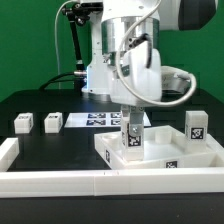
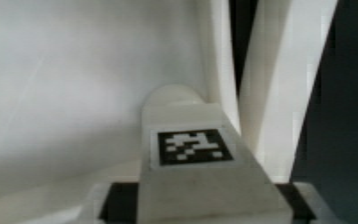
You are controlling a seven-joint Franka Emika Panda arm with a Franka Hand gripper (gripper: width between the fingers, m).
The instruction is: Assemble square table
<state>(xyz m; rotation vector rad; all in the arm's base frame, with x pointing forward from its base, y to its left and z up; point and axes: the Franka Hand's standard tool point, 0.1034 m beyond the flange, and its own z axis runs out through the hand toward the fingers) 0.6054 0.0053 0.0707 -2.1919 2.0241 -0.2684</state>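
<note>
- Your square slab lay rim-up on the surface, toward the exterior view's right and on the near side.
- The held leg stood upright over the slab's corner toward the exterior view's left, its tag facing the exterior camera.
- Whether that leg's lower end had reached the slab, I could not tell.
- In the wrist view the same leg filled the middle, tag up, with the slab's white face behind it.
- Your claw came straight down from above and was closed on the held leg, gripping its upper part.
- A second leg stood upright at the slab's far corner toward the exterior view's right.
- Two loose legs sat side by side, a little apart, on the surface far toward the exterior view's left, well apart from the slab.
- The marker board lay flat between those loose legs and the slab, on the far side.
- The long white rail ran along the near edge, turning up at the exterior view's left.
</note>
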